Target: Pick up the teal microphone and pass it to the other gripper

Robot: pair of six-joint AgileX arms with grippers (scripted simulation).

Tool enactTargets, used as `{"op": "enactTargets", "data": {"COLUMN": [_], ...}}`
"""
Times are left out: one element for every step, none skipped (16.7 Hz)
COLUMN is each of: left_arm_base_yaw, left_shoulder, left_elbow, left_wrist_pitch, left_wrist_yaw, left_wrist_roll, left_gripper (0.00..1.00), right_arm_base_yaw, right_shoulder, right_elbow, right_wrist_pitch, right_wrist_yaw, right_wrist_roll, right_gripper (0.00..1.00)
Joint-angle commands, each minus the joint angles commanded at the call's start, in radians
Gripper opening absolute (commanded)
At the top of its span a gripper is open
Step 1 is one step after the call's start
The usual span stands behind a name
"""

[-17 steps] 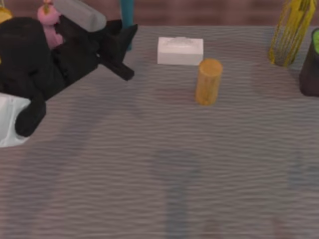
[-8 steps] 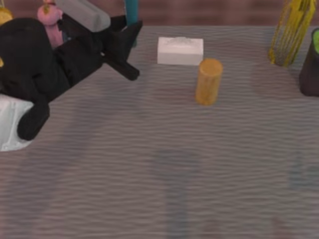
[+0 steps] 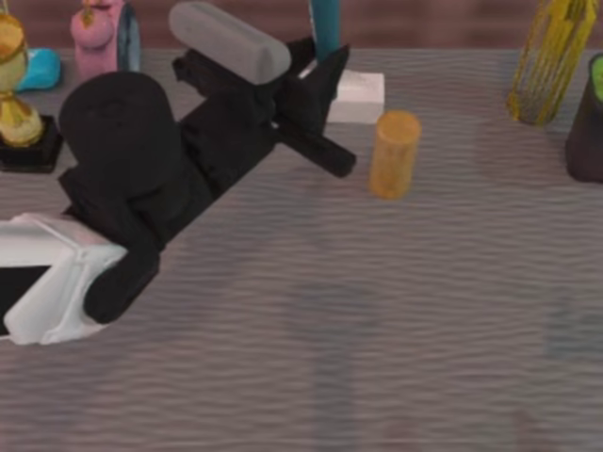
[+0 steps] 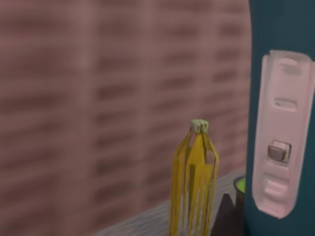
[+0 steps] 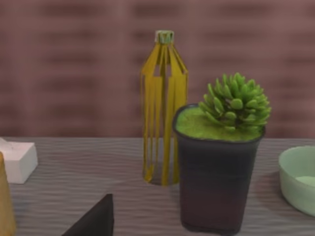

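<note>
1. Left gripper (image 3: 316,113) is raised over the table's (image 3: 377,311) far middle, its black fingers closed around the microphone (image 3: 325,26).
2. Only the mic's teal handle shows in the top view, standing up from between the fingers and running out past the picture's upper edge.
3. From the left wrist, the handle fills one side of the picture, its white switch patch (image 4: 281,132) facing the camera.
4. Just beyond the fingertips lies a white block (image 3: 356,96), partly hidden by them.
5. An orange cylinder (image 3: 394,153) stands just beside the lower finger, apart from it.
6. Well off toward the table's right are a yellow bottle (image 3: 554,58) and a dark pot (image 5: 219,182) holding a green plant (image 5: 235,105).
7. Behind the arm, at far left, sit a pink figure (image 3: 94,38) and a light-blue object (image 3: 40,68).
8. Right gripper: only a dark fingertip (image 5: 96,221) shows in its own wrist view, so I cannot tell how it is set.
</note>
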Motion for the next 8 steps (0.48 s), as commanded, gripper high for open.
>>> {"op": "enactTargets", "data": {"left_arm_base_yaw": [-0.008, -0.009, -0.009, -0.005, -0.006, -0.007, -0.008, -0.009], "left_shoulder": [-0.003, -0.004, -0.004, 0.001, 0.000, -0.001, -0.002, -0.004], "left_elbow": [-0.001, -0.001, -0.001, 0.003, 0.002, 0.001, 0.000, -0.001], "left_wrist_pitch": [0.002, 0.003, 0.003, 0.000, 0.001, 0.001, 0.002, 0.003], "left_wrist_yaw": [-0.008, -0.009, -0.009, -0.006, -0.006, -0.007, -0.008, -0.009], "left_wrist_roll": [-0.002, -0.003, -0.003, -0.001, -0.001, -0.002, -0.002, -0.003], "left_gripper": [0.00, 0.00, 0.00, 0.00, 0.00, 0.00, 0.00, 0.00], "right_arm_base_yaw": [0.000, 0.000, 0.000, 0.000, 0.000, 0.000, 0.000, 0.000], "right_shoulder": [0.000, 0.000, 0.000, 0.000, 0.000, 0.000, 0.000, 0.000], "right_elbow": [0.000, 0.000, 0.000, 0.000, 0.000, 0.000, 0.000, 0.000], "right_wrist_pitch": [0.000, 0.000, 0.000, 0.000, 0.000, 0.000, 0.000, 0.000], "right_wrist_yaw": [0.000, 0.000, 0.000, 0.000, 0.000, 0.000, 0.000, 0.000], "right_wrist_roll": [0.000, 0.000, 0.000, 0.000, 0.000, 0.000, 0.000, 0.000], "right_gripper": [1.00, 1.00, 1.00, 1.00, 1.00, 1.00, 1.00, 1.00]}}
